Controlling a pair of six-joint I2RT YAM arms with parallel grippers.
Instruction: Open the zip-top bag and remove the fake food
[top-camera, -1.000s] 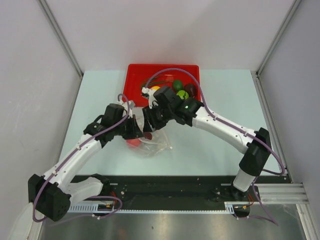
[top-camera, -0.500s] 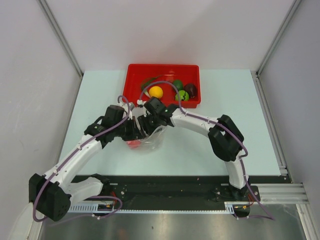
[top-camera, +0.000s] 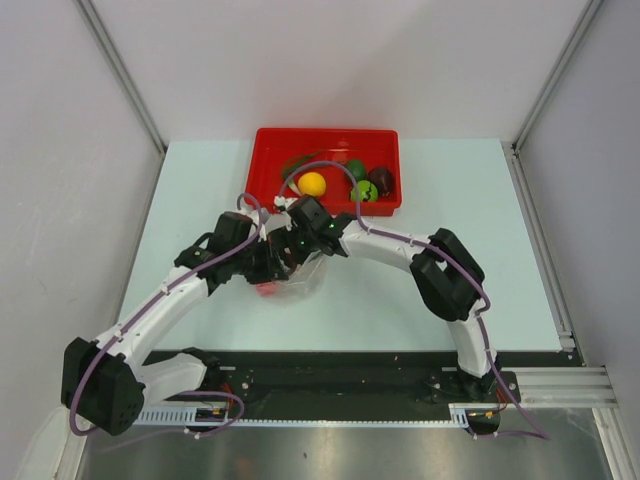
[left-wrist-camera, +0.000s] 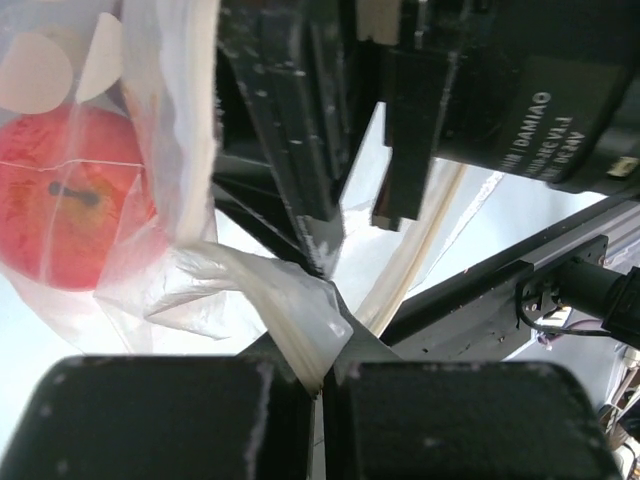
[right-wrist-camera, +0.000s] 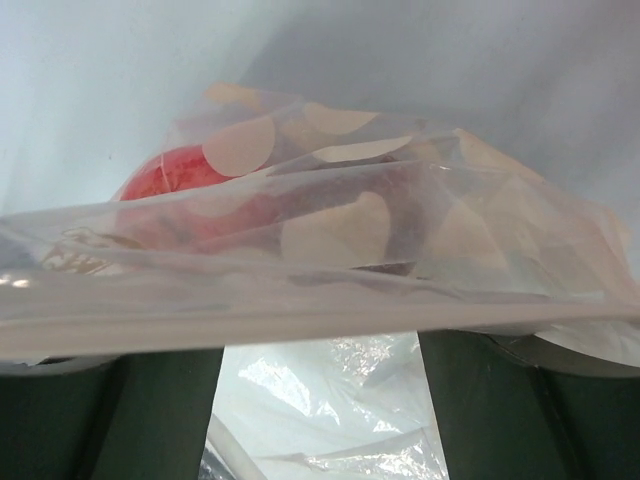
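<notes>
While both arms reached in over the table, their wrists met near its middle, just in front of the tray at the far edge. The left arm came in from the left and the right arm bent round from the right, so the two grippers stood almost touching above the bag. The bag lay crumpled on the table, on the near side of the tray and apart from it, partly hidden under the grippers.

The left gripper was clenched on a fold of the bag's rim by the whitish zip strip, the film bunched between its pads. The right gripper had its fingers spread wide. The zip strip stretched across both of them, hiding their tips, and clear film filled the gap between. Whether those fingers touched the strip could not be told.

Inside the bag lay the red apple, pressed against the film on the side toward the left arm. In the tray sat the yellow ball near the middle, with the bright green ball and the maroon one touching each other toward the right end. The onion lay behind and left of the yellow ball, too dim to make out well.
</notes>
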